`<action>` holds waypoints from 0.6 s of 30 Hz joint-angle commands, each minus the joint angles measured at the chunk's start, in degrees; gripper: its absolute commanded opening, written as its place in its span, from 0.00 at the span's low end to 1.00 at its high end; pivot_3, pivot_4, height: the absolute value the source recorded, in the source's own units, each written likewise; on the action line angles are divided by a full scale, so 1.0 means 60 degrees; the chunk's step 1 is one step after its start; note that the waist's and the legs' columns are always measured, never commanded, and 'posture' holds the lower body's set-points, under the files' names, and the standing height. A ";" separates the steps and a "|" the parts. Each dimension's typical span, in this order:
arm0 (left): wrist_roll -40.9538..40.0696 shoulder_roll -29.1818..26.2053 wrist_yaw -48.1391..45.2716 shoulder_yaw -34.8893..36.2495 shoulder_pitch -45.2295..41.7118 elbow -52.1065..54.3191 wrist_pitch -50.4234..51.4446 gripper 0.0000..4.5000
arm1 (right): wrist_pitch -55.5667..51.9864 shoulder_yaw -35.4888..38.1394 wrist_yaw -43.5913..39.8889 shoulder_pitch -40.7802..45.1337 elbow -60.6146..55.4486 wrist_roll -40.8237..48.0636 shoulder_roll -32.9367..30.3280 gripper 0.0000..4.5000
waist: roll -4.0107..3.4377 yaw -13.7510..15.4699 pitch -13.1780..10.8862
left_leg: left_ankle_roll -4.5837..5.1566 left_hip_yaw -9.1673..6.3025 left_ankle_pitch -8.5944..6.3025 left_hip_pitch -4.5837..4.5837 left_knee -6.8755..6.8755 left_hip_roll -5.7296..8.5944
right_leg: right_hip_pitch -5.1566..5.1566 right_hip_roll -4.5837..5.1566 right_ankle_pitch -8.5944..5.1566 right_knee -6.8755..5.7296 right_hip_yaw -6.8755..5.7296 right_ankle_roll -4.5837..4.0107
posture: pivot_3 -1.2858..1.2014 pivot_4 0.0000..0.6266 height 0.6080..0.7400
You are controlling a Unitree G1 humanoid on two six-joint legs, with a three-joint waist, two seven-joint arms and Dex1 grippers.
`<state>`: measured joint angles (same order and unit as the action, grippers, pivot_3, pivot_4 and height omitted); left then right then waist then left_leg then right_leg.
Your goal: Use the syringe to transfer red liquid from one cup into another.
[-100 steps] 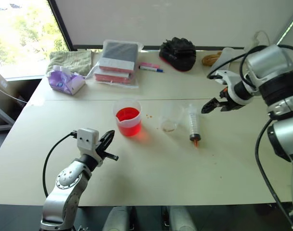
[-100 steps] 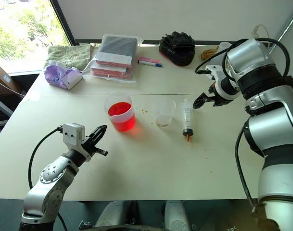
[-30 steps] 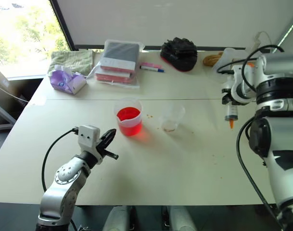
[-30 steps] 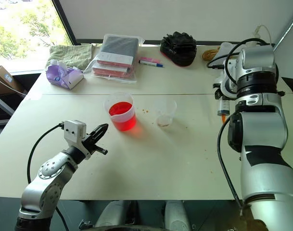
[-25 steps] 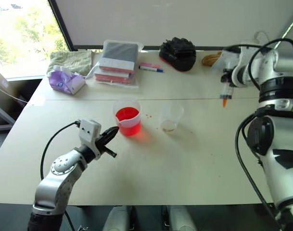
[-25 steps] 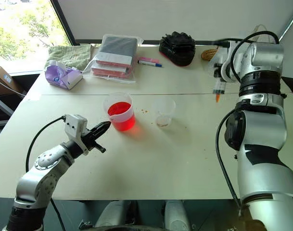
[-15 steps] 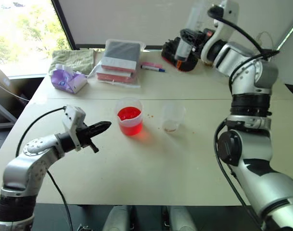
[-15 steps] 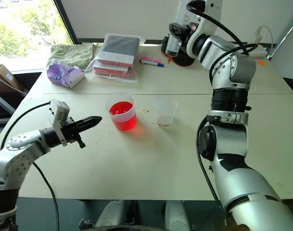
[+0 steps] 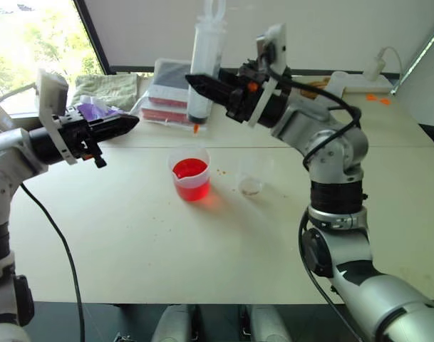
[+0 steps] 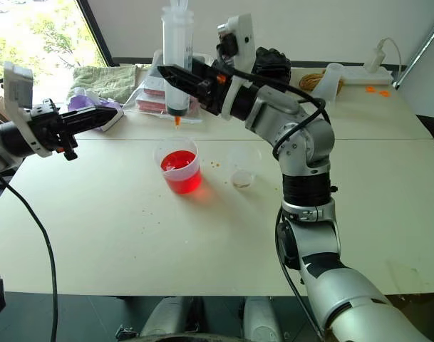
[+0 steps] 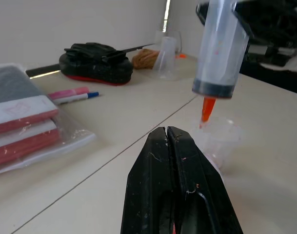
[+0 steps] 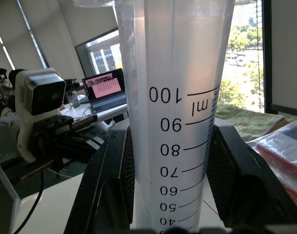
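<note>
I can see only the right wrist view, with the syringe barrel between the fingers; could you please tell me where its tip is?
Observer: The syringe stands upright in the right end effector. Its orange tip hangs in the air, higher than the beaker and not in it.
Operator: Thank you. Is there any liquid in the syringe?
Observer: No red shows in the barrel, and the dark seal sits at the tip end. The red liquid is in the beaker.
Operator: And what is the left end effector doing?
Observer: The left end effector is shut and empty, held off the table and pointing toward the syringe.
</note>
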<state>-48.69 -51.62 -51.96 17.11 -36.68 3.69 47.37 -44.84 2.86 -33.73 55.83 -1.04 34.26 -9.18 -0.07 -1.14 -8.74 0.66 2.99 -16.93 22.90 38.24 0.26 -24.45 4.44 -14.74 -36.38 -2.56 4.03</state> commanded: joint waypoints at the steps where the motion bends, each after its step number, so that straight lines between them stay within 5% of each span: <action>1: 0.0037 -0.0016 -0.0114 -0.0050 -0.0938 -0.0310 -0.0065 0.00 | 0.0976 -0.0544 0.0125 -0.0225 -0.0369 -0.0589 0.0223 0.32 | 0.0001 -0.0001 -0.0001 | -0.0002 0.0000 0.0001 0.0000 0.0000 0.0000 | -0.0001 -0.0002 0.0000 0.0000 0.0000 0.0000 | 0.52 0.24 1.00; 18: 0.0335 0.0626 -0.0199 -0.0419 -0.2458 -0.1002 -0.0022 0.00 | 0.3533 -0.2443 -0.0121 -0.1883 0.0484 -0.2663 0.0769 0.32 | 0.0010 -0.0011 -0.0006 | -0.0014 0.0002 0.0010 -0.0009 0.0008 0.0001 | -0.0004 -0.0013 -0.0001 -0.0061 0.0008 0.0005 | 0.52 0.24 1.00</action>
<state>-47.10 -47.28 -52.44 14.20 -50.33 -3.51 48.36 -26.21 -11.39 -34.13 44.50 2.62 19.20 -5.24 -0.01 -1.20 -8.78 0.57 3.00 -16.87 22.84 38.30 0.26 -24.48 4.36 -14.74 -36.78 -2.51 4.06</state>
